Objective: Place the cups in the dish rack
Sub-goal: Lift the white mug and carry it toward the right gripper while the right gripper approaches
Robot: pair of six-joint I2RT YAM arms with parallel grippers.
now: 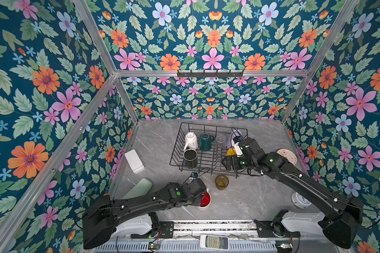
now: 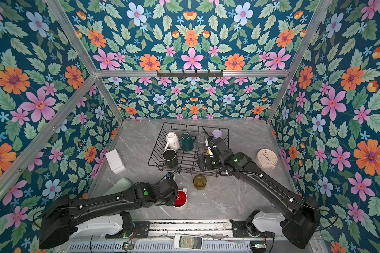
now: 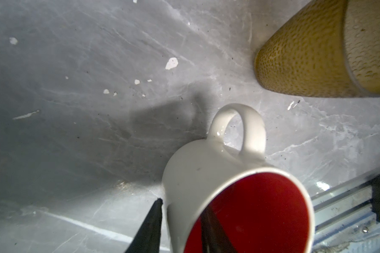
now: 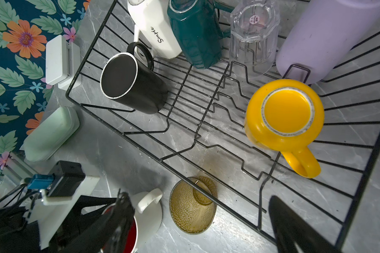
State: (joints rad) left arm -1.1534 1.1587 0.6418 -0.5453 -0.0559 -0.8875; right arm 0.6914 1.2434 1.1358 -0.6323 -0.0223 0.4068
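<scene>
Lower centre of both top views: my left gripper (image 3: 181,207) is down on the white/red mug (image 1: 205,201). It stands mouth up on the table (image 1: 250,197), outside the dish rack (image 1: 208,156).

- Grip: one finger is inside the red bowl, the other outside the white wall. I'd say a rim pinch makes sense because the handle points away, toward the amber tumbler (image 1: 221,182), and the body looks wide for a side grab.
- Left wrist view: the outer finger sits just beside the wall. I cannot tell whether the pads are biting or a sliver of gap is left.
- The amber tumbler is mouth up, just below the rack's near rim and apart from the mug.
- My right gripper (image 1: 226,163) hangs over the rack's right half, jaws spread wide, holding nothing. The yellow mug (image 4: 287,111) sits bottom up beneath it. My read: it is clear of my left arm there and nearest the tumbler.
- Rack, upper row: white mug (image 1: 190,138), green mug (image 1: 205,142), clear glass (image 1: 220,140), lilac tumbler (image 2: 217,133). The black mug (image 1: 190,156) is at lower left, mouth up.
- Six cups are in, two are out. The middle of the rack floor is bare, likely the spot for this mug.
</scene>
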